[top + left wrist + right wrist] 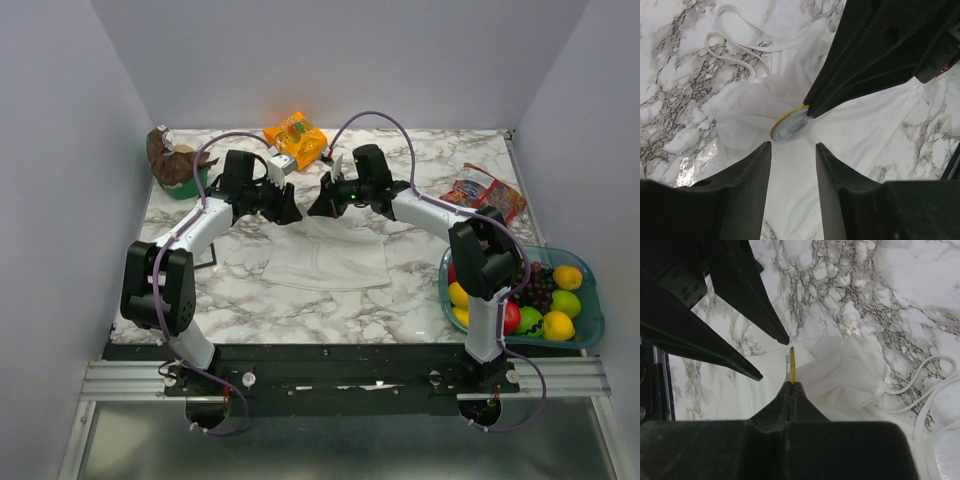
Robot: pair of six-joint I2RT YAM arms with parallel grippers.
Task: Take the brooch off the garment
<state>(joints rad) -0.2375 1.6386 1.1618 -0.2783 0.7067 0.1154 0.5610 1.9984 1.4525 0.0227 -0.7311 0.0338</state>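
The white garment (330, 258) lies flat on the marble table, its straps (740, 45) toward the far side. The brooch (789, 125), a small disc with a golden-yellow rim, is held in the air above the garment. In the right wrist view it shows edge-on (792, 362). My right gripper (791, 383) is shut on the brooch's edge and also shows in the top view (316, 208). My left gripper (792, 146) is open and empty, its tips just short of the brooch, facing the right gripper (291, 212). In the top view the brooch is hidden between the grippers.
An orange snack bag (295, 138) lies at the back. A red snack bag (487, 192) lies at the right. A blue tray (592, 318) of fruit sits at the near right. A brown object in a green bowl (175, 165) stands at the far left.
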